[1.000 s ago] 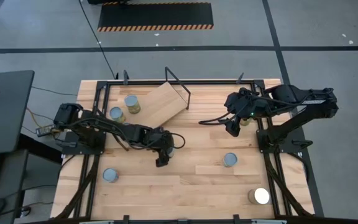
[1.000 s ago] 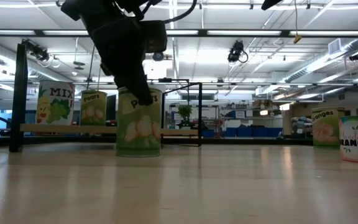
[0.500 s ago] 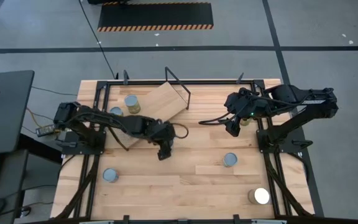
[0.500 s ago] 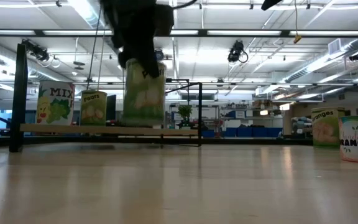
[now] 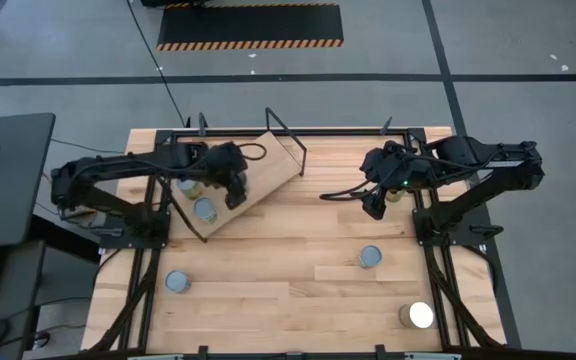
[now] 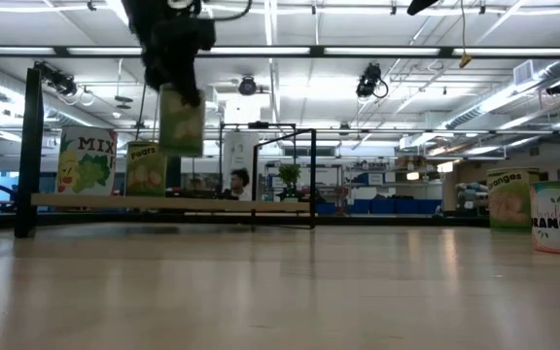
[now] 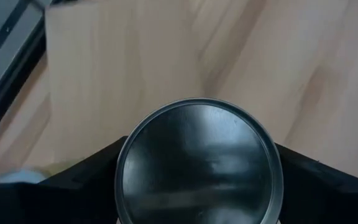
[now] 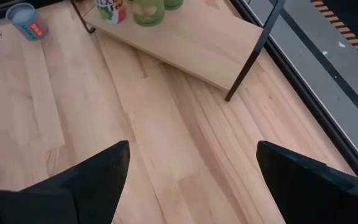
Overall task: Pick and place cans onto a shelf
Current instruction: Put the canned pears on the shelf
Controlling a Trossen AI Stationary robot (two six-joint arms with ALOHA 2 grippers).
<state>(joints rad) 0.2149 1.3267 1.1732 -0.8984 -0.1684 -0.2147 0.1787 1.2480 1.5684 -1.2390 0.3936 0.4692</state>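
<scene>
My left gripper (image 5: 235,188) is shut on a green-labelled can (image 6: 181,122), whose round silvery top (image 7: 199,165) fills the left wrist view. It holds the can in the air over the light-wood shelf (image 5: 266,160), left of the board's middle (image 6: 212,205). On the shelf's left part one can (image 5: 205,208) stands on its base, and another (image 5: 190,187) is partly hidden under the arm. In the low view a "MIX" can (image 6: 86,160) and a "Pears" can (image 6: 147,167) stand there. My right gripper (image 8: 188,186) is open and empty over the table's far right part (image 5: 373,205). My left gripper pinches the can between its two fingers (image 7: 86,183), one on each side just under the top rim (image 7: 119,177). The fingers come from above, pointing down. The can hangs upright below them (image 6: 181,97), lifted clear of the shelf board.
Loose cans stand on the table: one at the near left (image 5: 178,282), one right of the middle (image 5: 371,257), one at the near right corner (image 5: 420,315). The shelf's black wire frame (image 5: 288,135) rises at its far end. Black rails (image 5: 158,200) run along the table's sides.
My left gripper has lifted the green can off the table's middle and carried it up, toward the far edge and the left. The can stays upright and is now above the shelf board.
</scene>
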